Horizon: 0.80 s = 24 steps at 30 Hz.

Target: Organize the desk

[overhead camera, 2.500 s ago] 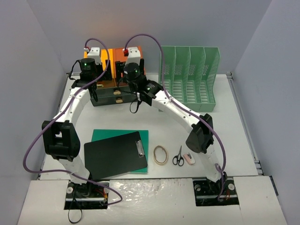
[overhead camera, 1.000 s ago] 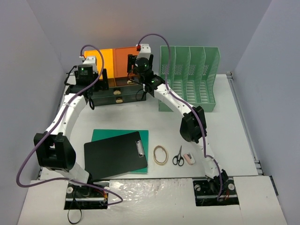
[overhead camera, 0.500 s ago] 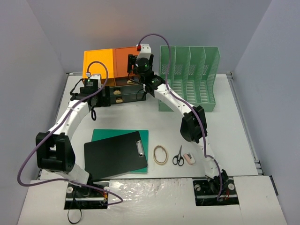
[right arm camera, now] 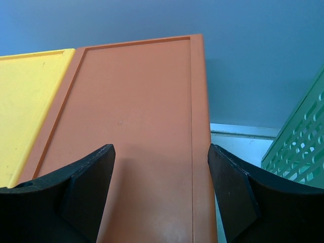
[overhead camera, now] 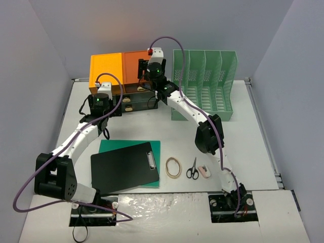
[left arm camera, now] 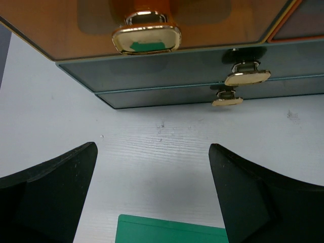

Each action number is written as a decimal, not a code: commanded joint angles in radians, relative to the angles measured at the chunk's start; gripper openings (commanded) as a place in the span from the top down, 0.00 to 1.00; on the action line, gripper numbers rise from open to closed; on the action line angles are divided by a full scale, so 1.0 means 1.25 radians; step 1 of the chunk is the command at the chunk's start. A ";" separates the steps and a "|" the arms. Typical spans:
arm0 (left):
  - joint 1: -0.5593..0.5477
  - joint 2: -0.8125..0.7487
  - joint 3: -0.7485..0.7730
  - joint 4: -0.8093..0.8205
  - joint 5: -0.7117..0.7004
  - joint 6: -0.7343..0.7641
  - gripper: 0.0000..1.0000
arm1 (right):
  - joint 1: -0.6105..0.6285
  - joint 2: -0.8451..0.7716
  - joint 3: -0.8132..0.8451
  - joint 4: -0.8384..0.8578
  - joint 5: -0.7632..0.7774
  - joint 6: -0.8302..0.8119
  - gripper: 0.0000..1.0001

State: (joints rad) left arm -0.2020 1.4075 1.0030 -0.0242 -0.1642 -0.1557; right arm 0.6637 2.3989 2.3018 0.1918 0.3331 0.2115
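Worktop (overhead camera: pixel 248 147) lies under both arms, bare white directly below left end effector (left arm camera: pixel 152 152), jaws spread wide. Drawer unit (left arm camera: pixel 167 66) just ahead of it, green mat (left arm camera: pixel 172 230) behind. Right end effector (right arm camera: pixel 161 152) also spread, over the unit's orange top; file rack (right arm camera: pixel 298 147) to its right.

The drawer unit (overhead camera: pixel 107 66) stands at the far edge of the desk (overhead camera: pixel 253 147), left of centre, with the rack (overhead camera: pixel 205 86) just beside it on the right. At the near left, the clipboard (overhead camera: pixel 124 167) lies on the folder (overhead camera: pixel 109 146), covering most of it. Right of the clipboard, in a row, lie the ring (overhead camera: pixel 173 167), the scissors (overhead camera: pixel 192 168) and a small block (overhead camera: pixel 203 171). The left gripper (left arm camera: pixel 152 202) hangs over the desk just before the drawers. The right gripper (right arm camera: pixel 159 192) is above the unit's right half.
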 commanded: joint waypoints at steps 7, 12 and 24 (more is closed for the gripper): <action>0.003 0.053 0.078 0.213 -0.044 0.060 0.10 | 0.002 0.022 0.013 -0.095 -0.049 0.035 0.29; 0.001 0.088 0.127 0.235 -0.051 0.086 0.12 | 0.006 0.024 0.009 -0.099 -0.055 0.042 0.29; 0.003 0.129 0.206 0.235 -0.043 0.117 0.16 | 0.007 0.022 0.002 -0.114 -0.052 0.029 0.29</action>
State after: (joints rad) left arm -0.2023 1.5639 1.1814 0.1835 -0.2236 -0.0342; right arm 0.6605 2.3993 2.3138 0.1677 0.3199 0.2268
